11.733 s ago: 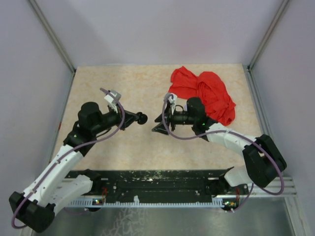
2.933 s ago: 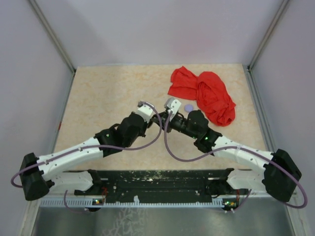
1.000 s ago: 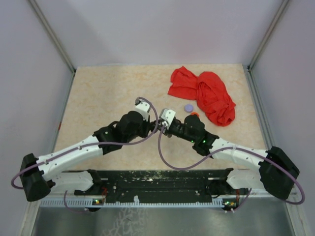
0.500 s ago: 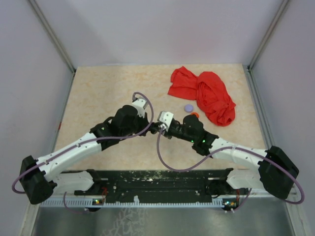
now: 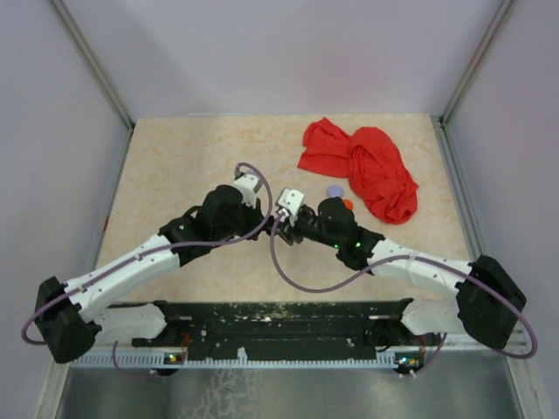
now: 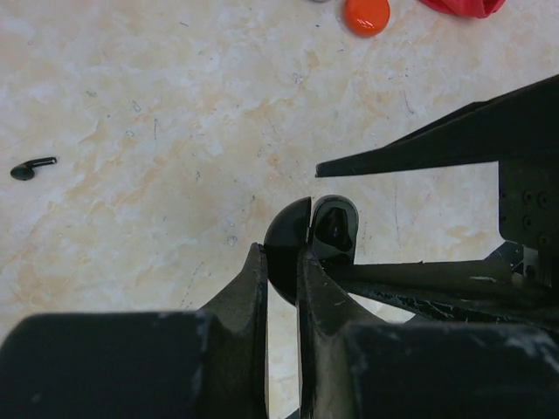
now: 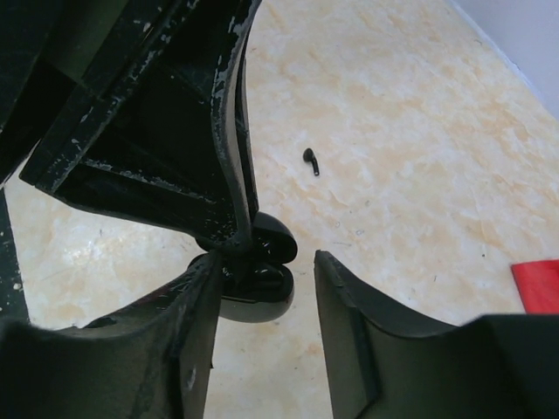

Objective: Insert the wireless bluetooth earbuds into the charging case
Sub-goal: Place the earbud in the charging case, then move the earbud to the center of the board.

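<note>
Charging case (image 6: 334, 229), lid open, is pinched by its lid in the left hand (image 6: 281, 262) near the middle of the counter (image 6: 175, 105). Right hand (image 7: 266, 262) stands parted around it. One black earbud (image 6: 32, 167) lies well apart.

a robot lab test booth: blank pale walls (image 5: 279, 52), metal corner rails (image 5: 92, 61), beige stone-look tabletop (image 5: 175, 157).
</note>
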`<move>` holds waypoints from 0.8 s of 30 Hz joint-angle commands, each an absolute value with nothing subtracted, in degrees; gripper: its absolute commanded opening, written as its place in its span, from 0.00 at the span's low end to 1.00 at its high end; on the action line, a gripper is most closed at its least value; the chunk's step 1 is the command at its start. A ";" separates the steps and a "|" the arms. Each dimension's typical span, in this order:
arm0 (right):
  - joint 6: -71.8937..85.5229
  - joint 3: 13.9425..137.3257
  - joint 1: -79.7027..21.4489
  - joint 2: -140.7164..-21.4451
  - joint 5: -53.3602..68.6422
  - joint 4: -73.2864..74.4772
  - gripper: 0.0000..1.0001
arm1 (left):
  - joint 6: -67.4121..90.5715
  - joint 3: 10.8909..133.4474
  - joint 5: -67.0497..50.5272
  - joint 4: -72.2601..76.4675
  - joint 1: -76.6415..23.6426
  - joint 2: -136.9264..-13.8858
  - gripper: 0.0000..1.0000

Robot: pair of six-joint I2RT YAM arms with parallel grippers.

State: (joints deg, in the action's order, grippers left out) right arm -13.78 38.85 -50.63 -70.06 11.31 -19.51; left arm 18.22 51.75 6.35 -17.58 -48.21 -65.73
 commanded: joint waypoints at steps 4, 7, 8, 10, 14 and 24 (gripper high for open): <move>-10.58 42.89 -50.90 -66.92 8.76 -17.37 0.59 | 18.00 52.49 9.52 -17.21 -47.85 -66.63 0.01; -8.60 43.39 -49.83 -65.27 8.54 -16.60 0.66 | 18.34 52.30 10.29 -18.19 -47.07 -67.21 0.01; -7.67 43.74 -49.03 -64.91 9.44 -16.19 0.66 | 18.32 52.14 10.73 -18.46 -46.92 -67.35 0.01; -5.67 44.10 -47.04 -64.45 12.51 -15.89 0.66 | 18.30 51.84 11.10 -18.78 -46.62 -67.30 0.01; -2.07 44.17 -43.45 -64.91 16.68 -16.60 0.67 | 18.14 51.47 10.99 -19.50 -45.14 -66.87 0.01; 0.36 48.46 -42.28 -78.27 17.71 -19.60 0.67 | 14.37 51.08 9.34 -25.90 -35.61 -63.28 0.00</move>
